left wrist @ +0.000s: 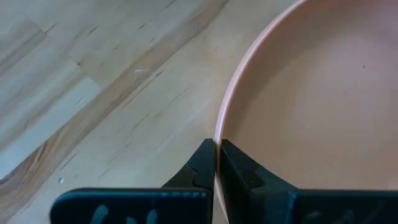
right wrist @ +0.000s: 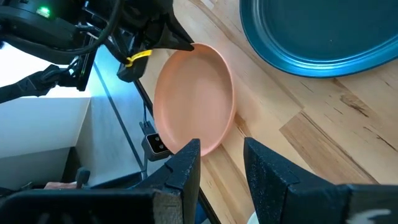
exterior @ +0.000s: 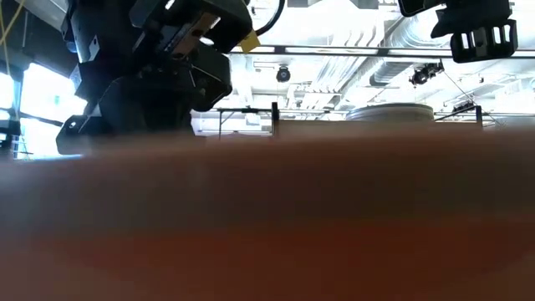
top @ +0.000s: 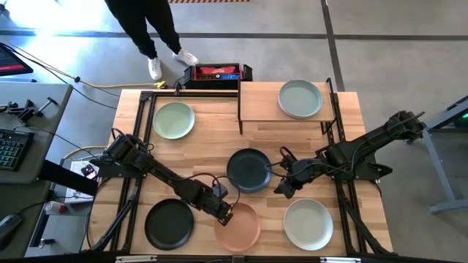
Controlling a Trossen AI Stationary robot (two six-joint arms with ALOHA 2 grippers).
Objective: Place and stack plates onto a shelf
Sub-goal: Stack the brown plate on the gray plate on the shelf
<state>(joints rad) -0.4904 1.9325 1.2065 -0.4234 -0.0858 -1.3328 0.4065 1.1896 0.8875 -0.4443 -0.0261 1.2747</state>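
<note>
Grey concrete floor with dark seams, person's legs in white sneakers at eleven o'clock, keyboard on grey desk at nine o'clock, bright ceiling ducts overhead

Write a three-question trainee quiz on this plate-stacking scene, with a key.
1. True or false: the left gripper is pinching the rim of the peach plate.
2. How many plates sit on the shelf? A) none B) one C) three
3. Fill in: the right gripper, fingers apart and holding nothing, hangs beside the ____ plate.

Key
1. True; its fingers straddle the rim.
2. B: one grey-green plate.
3. Teal, the teal plate at the table's middle.
</note>
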